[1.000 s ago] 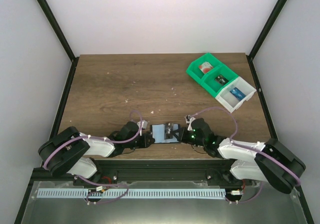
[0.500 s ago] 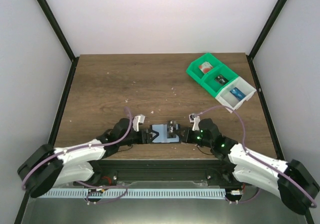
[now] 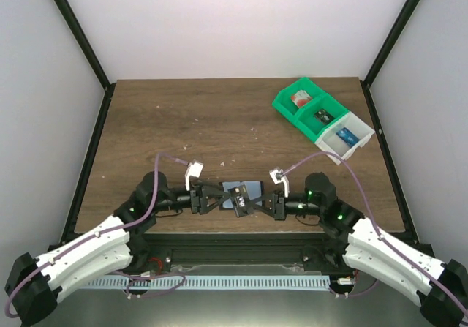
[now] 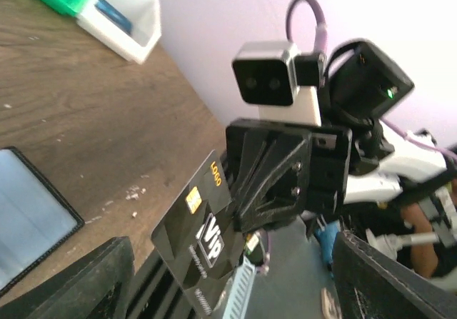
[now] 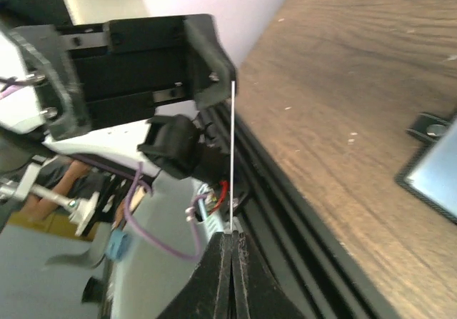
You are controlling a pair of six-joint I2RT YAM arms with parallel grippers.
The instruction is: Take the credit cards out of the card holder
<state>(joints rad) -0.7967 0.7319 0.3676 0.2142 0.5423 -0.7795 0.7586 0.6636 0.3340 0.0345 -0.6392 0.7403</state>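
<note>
Black VIP credit card (image 4: 196,244) is being pinched by one end in the right gripper (image 5: 230,242), fingers clamped flat on its faces, clear of the table. Left gripper (image 3: 213,197) is being held spread wide, the card's free end just ahead of it and apparently untouched. Card holder (image 3: 242,187) is lying just beyond both grippers. The card is judged light, stiff and slick, and is best taken across its faces near an edge.

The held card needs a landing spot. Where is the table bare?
Bare: the table from its left edge across to the bins. Crowded: near edge, where left gripper and right gripper meet by the card holder.
</note>
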